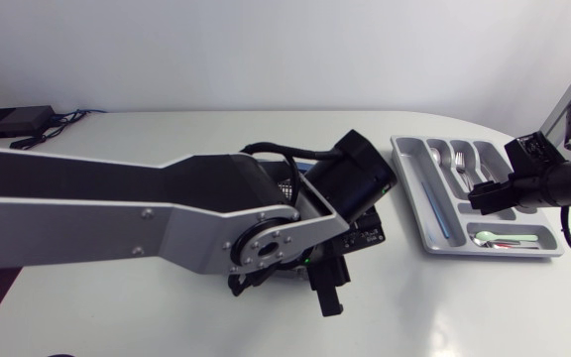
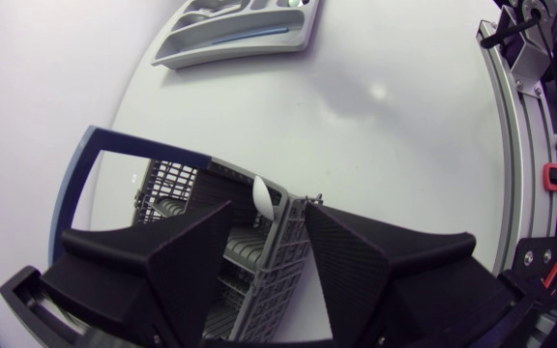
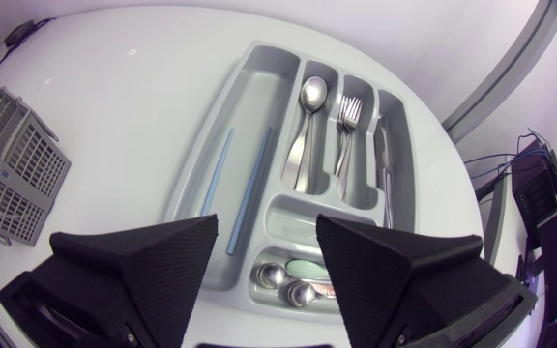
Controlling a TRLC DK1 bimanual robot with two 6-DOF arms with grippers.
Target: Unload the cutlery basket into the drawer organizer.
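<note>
White desk (image 1: 444, 307). Arms: two. The silver-grey left arm (image 1: 167, 198) with black joints lies across the desk's middle. The right arm (image 1: 553, 183) comes in from the right. One grey slotted plastic cutlery basket (image 2: 172, 188) with a blue hoop handle (image 2: 80, 184) sits mid-desk. One grey plastic drawer organizer (image 1: 416, 188) sits on the right, well apart from it. Left jaws: spread over the basket, one wedge finger (image 2: 182, 261) on each side, gripping nothing. One white spoon-shaped piece (image 2: 262, 196) stands upright in the basket between them; neither finger touches it. Right jaws: spread, hanging over the organizer, nothing between the fingers (image 3: 143, 261). Organizer contents, from the right wrist view: two pale blue thin sticks (image 3: 216, 174) in the long left compartment; two large steel spoons (image 3: 309, 106) in the next; steel forks (image 3: 348, 116), stacked, count unclear; one steel knife (image 3: 383, 164) in the rightmost. The crosswise near compartment holds small steel spoons (image 3: 283, 283), at least two bowls showing, plus one pale green piece (image 3: 307, 266). In the head view the basket is almost wholly hidden under the left arm; only the left wrist view shows its inside. The head and right wrist views show one black box (image 1: 10, 121) with cables at the far left.
</note>
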